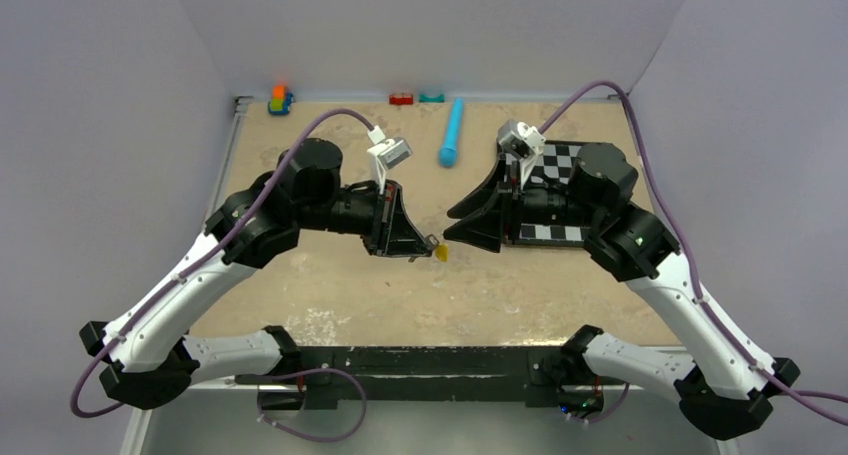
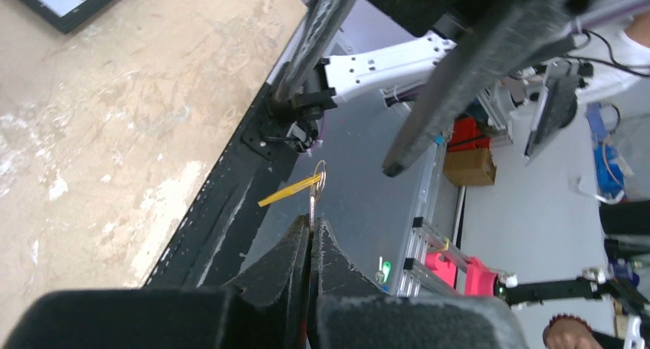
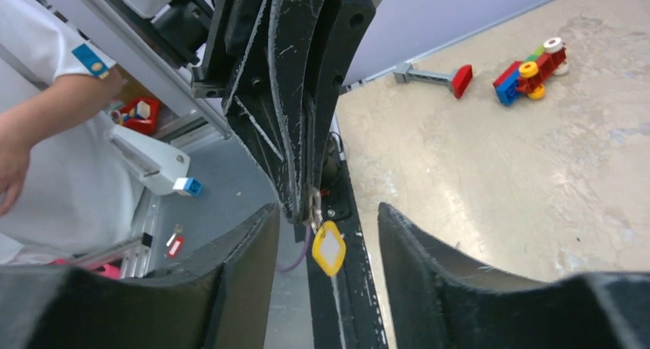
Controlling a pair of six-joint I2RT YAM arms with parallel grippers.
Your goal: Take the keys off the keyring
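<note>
My left gripper (image 1: pixel 430 242) is shut, held above the middle of the table. A thin silvery key (image 2: pixel 313 203) sticks out edge-on from between its fingertips (image 2: pixel 300 238). The small metal keyring (image 2: pixel 320 176) hangs at the key's end and carries a yellow tag (image 2: pixel 288 190), which also shows in the right wrist view (image 3: pixel 328 248) and the top view (image 1: pixel 441 252). I cannot make out the brass-gold key. My right gripper (image 1: pixel 452 226) is open and faces the left gripper's tips. Its fingers (image 3: pixel 247 272) stand just short of the tag without touching it.
A black-and-white chessboard (image 1: pixel 556 175) lies under the right arm. A blue cylinder (image 1: pixel 451 135) lies at the back middle. Small toy blocks (image 1: pixel 280 99) and red (image 1: pixel 401 99) and teal (image 1: pixel 432 97) pieces sit along the back edge. A person's arm (image 3: pixel 46 119) shows beyond the table.
</note>
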